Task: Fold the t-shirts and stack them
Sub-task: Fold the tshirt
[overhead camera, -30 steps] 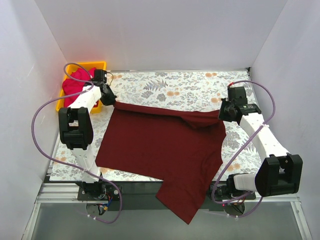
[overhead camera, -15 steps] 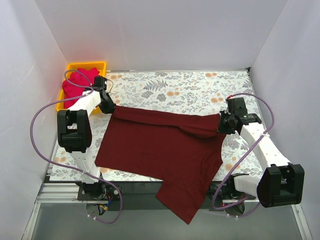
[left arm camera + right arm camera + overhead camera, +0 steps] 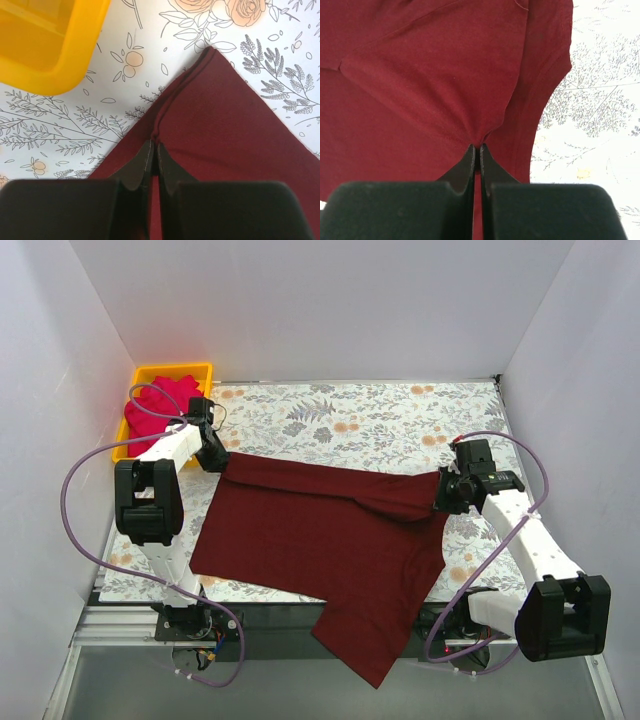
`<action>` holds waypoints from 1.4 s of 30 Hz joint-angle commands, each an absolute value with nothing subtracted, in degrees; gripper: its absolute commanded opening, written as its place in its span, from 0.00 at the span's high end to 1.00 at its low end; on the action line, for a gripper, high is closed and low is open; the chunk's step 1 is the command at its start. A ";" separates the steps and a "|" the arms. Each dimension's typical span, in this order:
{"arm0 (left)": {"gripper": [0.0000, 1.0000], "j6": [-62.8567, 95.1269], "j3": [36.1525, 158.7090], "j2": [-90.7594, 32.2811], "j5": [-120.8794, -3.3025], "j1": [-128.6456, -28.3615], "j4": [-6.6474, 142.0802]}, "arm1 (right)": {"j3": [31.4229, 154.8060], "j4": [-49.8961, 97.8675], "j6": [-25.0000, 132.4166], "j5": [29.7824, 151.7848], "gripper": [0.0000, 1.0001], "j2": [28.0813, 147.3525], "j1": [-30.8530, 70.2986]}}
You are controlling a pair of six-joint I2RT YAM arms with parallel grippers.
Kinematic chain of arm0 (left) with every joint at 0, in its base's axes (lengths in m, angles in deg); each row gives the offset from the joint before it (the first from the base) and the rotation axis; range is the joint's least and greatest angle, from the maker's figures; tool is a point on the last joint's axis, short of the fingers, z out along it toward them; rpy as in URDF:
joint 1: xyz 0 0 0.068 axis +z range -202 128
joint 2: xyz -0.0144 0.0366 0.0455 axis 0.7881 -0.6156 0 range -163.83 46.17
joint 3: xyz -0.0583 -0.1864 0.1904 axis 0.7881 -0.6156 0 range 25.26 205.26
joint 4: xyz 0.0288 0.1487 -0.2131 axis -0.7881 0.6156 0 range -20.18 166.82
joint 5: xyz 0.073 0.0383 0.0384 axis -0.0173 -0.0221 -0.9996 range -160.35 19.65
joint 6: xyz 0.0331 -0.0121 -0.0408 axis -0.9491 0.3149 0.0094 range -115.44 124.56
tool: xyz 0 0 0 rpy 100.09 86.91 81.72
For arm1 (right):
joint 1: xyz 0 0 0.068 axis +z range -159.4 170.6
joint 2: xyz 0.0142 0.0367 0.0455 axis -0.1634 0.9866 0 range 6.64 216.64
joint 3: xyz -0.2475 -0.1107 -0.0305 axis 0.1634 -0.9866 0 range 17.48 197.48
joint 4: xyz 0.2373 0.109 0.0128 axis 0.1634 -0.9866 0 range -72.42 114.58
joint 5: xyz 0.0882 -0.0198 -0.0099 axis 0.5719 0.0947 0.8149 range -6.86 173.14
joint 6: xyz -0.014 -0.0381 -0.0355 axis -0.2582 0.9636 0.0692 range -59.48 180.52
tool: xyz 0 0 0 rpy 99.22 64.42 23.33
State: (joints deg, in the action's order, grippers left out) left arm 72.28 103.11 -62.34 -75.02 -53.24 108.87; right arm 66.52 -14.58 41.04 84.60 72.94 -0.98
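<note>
Pinches the maroon shirt (image 3: 320, 530), spread on the counter (image 3: 380, 420) and drooping off its near edge, with left fingers (image 3: 145, 165) at the far-left corner and right fingers (image 3: 468, 165) at the far-right fold; probably light, limp, best gripped by corners.

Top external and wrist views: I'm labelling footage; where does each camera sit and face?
Top external: above and behind, facing down at the table; left arm, right arm show.
Left wrist: on the left arm, facing down past shut jaws at the maroon t-shirt, yellow bin.
Right wrist: right arm, down past shut jaws pinching the t-shirt.
Shared: the t-shirt.
</note>
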 commanded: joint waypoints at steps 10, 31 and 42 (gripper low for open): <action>1.00 71.35 102.00 -59.03 -78.70 -52.80 107.97 | 65.39 -18.22 40.84 86.48 0.99 69.30 -0.88; 1.00 72.41 96.81 -62.29 -82.66 -52.80 103.75 | 57.20 -17.96 40.49 91.14 0.98 71.94 -0.79; 1.00 72.15 97.24 -60.45 -85.29 -52.80 102.00 | 57.99 -18.57 39.26 91.85 0.98 69.84 -0.79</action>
